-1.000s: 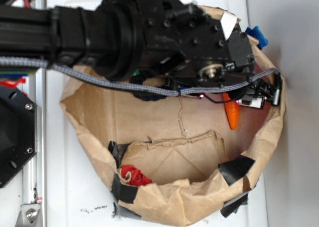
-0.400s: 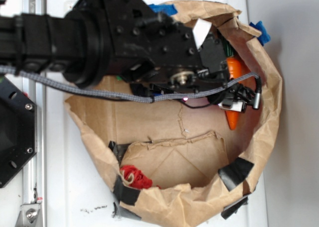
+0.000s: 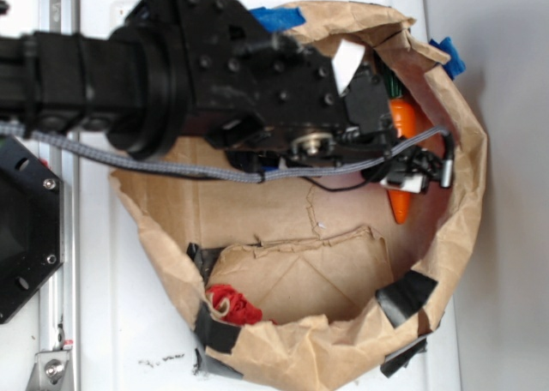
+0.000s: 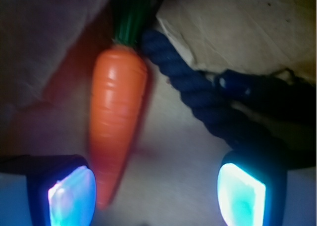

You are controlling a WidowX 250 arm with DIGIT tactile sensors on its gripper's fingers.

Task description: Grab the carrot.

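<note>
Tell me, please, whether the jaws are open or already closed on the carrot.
Open. In the wrist view the two fingertips sit wide apart, and the carrot lies beside the left one, ungripped, with a dark blue rope to its right.

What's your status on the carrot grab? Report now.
Claw open, empty. Glossy orange plastic carrot lies inside the brown paper bag, tip by one pad. Dark blue rope alongside, touching near the stem.

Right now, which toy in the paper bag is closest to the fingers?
The orange carrot, lying beside one of the fingers. The red lump sits far off at the bag's opposite end.
</note>
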